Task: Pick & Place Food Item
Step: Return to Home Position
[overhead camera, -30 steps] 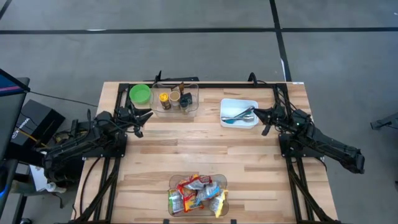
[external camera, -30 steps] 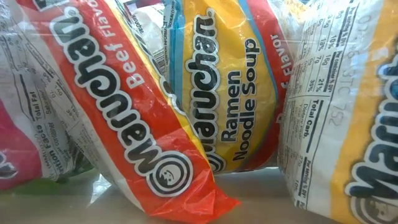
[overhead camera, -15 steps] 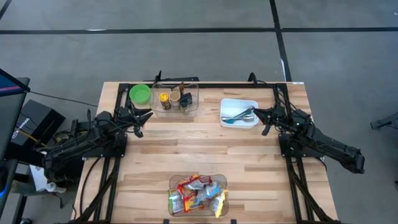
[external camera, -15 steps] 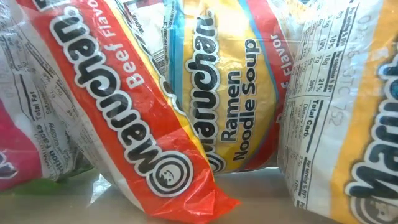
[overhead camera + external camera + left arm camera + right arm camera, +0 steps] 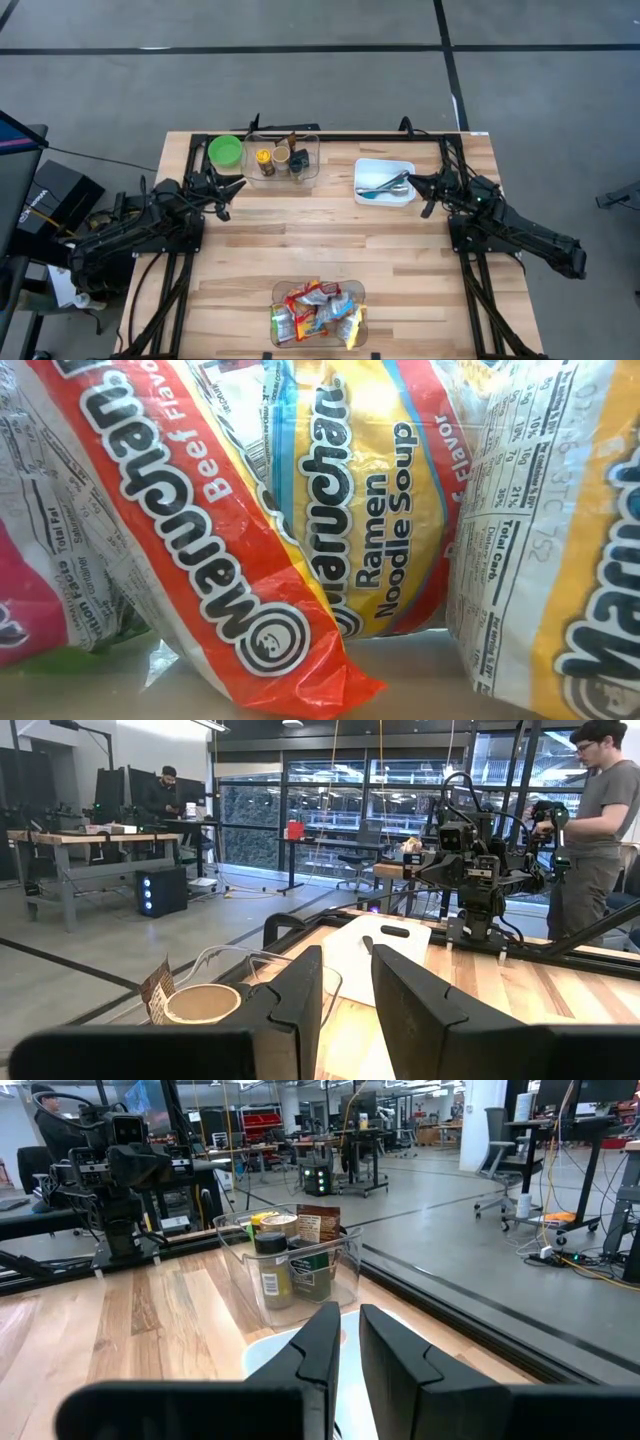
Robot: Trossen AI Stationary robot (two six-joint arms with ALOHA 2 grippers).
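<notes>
The left gripper [image 5: 233, 197] is raised over the left side of the table [image 5: 330, 240], just in front of a green bowl [image 5: 225, 152]. Its fingers show only a narrow gap and hold nothing. The right gripper [image 5: 415, 195] sits at the right side, just beside the white bin [image 5: 385, 162], also parted only a little and empty. The spoons [image 5: 383, 186] lie inside the white bin, clear of both grippers. Between the bowl and the bin, at the far edge, a clear tub [image 5: 285, 160] holds a few jars [image 5: 265, 160]. At the near edge a second clear container [image 5: 318, 290] is filled with ramen packets [image 5: 315, 312], which fill the whole low view.
</notes>
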